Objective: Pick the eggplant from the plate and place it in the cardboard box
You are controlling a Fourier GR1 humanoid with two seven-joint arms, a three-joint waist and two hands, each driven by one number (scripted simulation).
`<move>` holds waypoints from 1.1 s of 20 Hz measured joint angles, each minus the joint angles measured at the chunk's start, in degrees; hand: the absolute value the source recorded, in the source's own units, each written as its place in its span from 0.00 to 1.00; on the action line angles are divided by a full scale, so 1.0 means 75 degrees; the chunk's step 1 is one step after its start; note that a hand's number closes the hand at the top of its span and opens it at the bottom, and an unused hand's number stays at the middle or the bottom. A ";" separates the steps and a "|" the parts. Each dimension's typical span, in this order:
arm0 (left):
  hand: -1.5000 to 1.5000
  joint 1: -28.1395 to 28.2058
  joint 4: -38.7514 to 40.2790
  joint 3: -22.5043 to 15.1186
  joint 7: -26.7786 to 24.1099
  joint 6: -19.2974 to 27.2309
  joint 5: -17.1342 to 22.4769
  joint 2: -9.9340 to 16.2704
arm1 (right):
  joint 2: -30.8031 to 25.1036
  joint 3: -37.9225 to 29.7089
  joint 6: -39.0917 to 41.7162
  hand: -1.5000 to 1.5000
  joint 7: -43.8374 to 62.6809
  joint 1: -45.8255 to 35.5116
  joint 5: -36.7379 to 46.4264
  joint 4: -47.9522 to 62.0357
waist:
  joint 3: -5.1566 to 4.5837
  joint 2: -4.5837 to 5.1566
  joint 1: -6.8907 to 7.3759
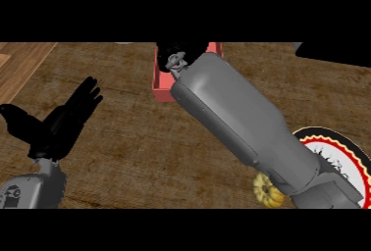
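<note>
1. Head view, counts: two hands, one box, one plate, one small yellow thing, all over a brown woven surface (145,147) with a strip of wood planks (22,63) at the upper left.
2. Left hand (62,122) shows at the left side, well apart from everything else, its fingers (85,95) straight and spread, released, grasping nothing.
3. Right hand (177,51) is at the top centre, over the red box (161,81); its grey forearm (239,127) runs from the lower right up to the box and covers most of it.
4. Right fingers look dark and bunched at the box's opening; I cannot tell whether they are clenched or grasping anything.
5. Eggplant does not show anywhere: none is visible on the plate, on the surface, or at the box, where the hand and forearm hide the inside.
6. Plate (348,152), with a black, red and yellow rim, lies at the right edge, partly under the forearm.
7. Yellow ridged thing (268,193) sits just beside the plate's lower left, touching the forearm's outline.
</note>
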 measured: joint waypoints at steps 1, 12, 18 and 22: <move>0.50 0.0002 0.0023 0.0007 -0.0022 0.0013 -0.0020 0.0000 | -0.0007 0.0058 -0.0065 1.00 0.0104 -0.0224 0.0038 0.0129 | -0.0002 -0.0004 -0.0037; 0.50 0.0141 0.0071 0.0271 -0.0121 0.0164 -0.0040 0.0073 | -0.0039 0.0142 -0.0693 1.00 0.0771 -0.1779 0.0168 0.1633 | 0.0005 -0.0024 -0.0473; 0.50 0.0263 0.0099 0.0470 -0.0224 0.0097 0.0050 0.0190 | -0.0026 0.0113 -0.0932 1.00 0.0619 -0.2122 -0.0069 0.2591 | 0.0015 -0.0017 -0.0687; 0.50 0.0369 0.0087 0.0543 -0.0270 0.0075 0.0072 0.0227 | -0.0018 0.0212 -0.1327 1.00 0.0337 -0.2012 -0.0108 0.3065 | 0.0023 -0.0015 -0.0789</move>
